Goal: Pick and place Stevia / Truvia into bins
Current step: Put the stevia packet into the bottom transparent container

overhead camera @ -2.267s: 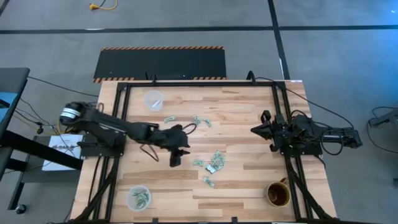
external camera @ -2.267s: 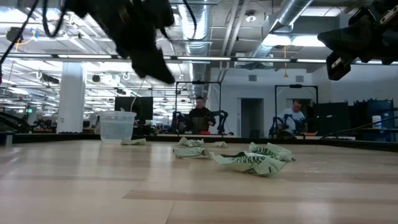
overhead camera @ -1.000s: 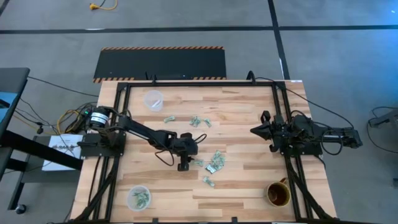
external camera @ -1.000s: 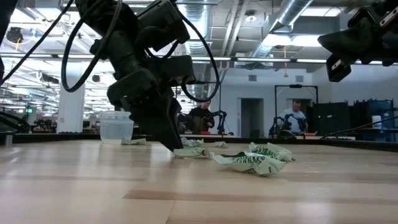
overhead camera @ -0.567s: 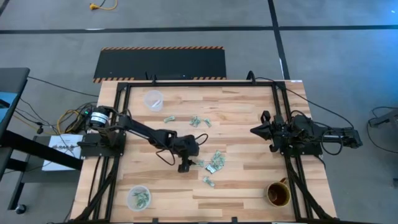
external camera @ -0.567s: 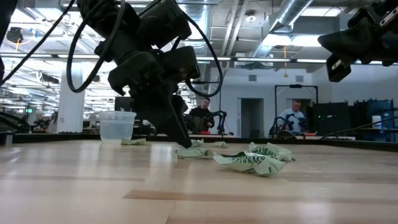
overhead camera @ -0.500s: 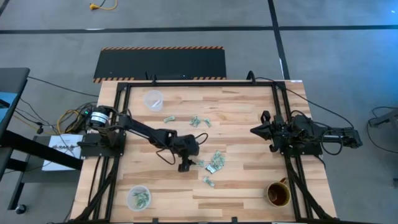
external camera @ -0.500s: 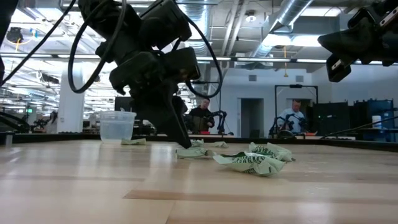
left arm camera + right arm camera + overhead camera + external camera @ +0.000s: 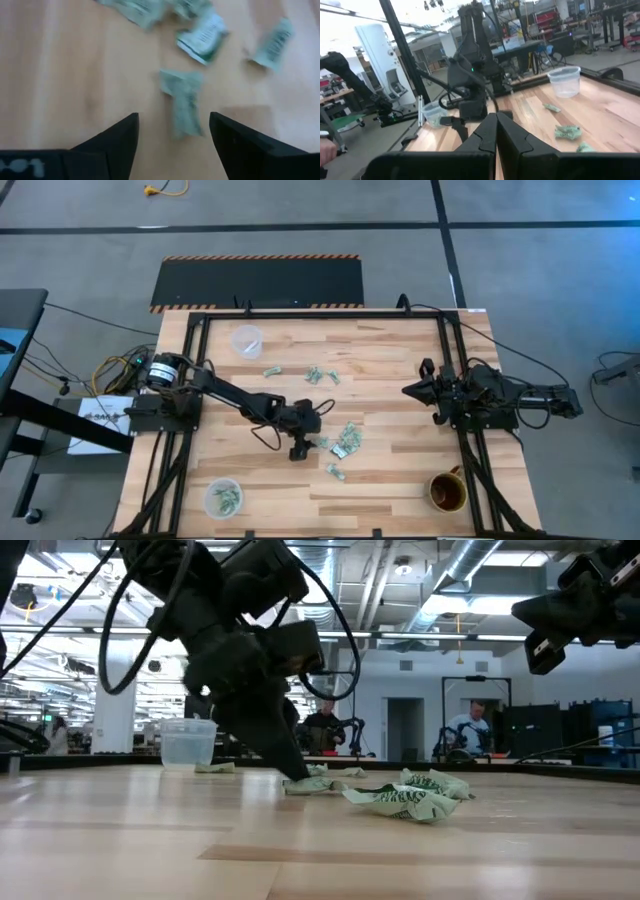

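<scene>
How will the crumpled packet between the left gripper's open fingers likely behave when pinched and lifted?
The Stevia packet looks creased and thin, so it will probably flex or fold rather than stay stiff. It lies flat on the table, so the left gripper may slide it before catching it. It seems very light.

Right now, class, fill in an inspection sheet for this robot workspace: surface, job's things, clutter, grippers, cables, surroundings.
Surface: wooden table, pale planks.
Job's things: loose packets mid-table; near cup holds packets; far cup holds something pale.
Clutter: brown mug at the near right corner.
Grippers: left gripper open, low over one packet; right gripper shut, raised at the table's right side.
Cables: black cable looped beside the left arm.
Surroundings: striped black mat on the floor; people in the room behind.
</scene>
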